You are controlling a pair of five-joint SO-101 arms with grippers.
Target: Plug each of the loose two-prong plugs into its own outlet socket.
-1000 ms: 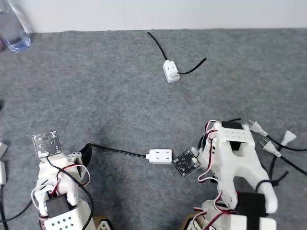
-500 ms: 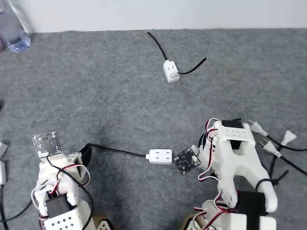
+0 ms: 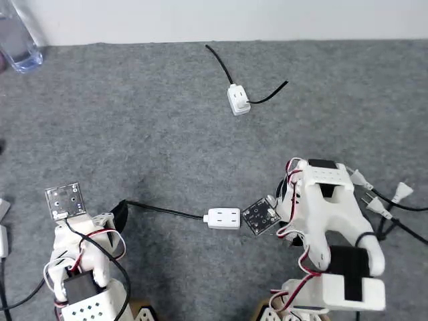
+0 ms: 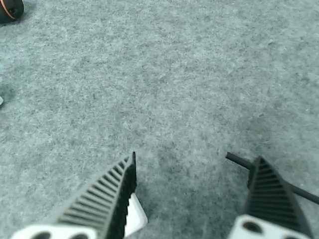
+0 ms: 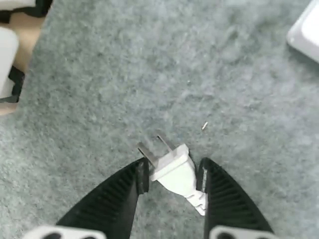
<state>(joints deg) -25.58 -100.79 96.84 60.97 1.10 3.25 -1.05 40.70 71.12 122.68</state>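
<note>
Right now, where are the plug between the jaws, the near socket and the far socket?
plug (image 5: 174, 172), right wrist view, white body.
near socket (image 3: 223, 218), high view, top face.
far socket (image 3: 237, 99), high view, top face.

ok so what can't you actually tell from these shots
1. High view: the right arm covers the right gripper and its plug, so their gap to the near outlet is hidden.
2. Right wrist view: a white corner, probably that outlet, is cut off by the frame edge.
3. Left wrist view: a white scrap by the left gripper is cut off by the bottom edge.
4. High view: far outlet slots too small.
</note>
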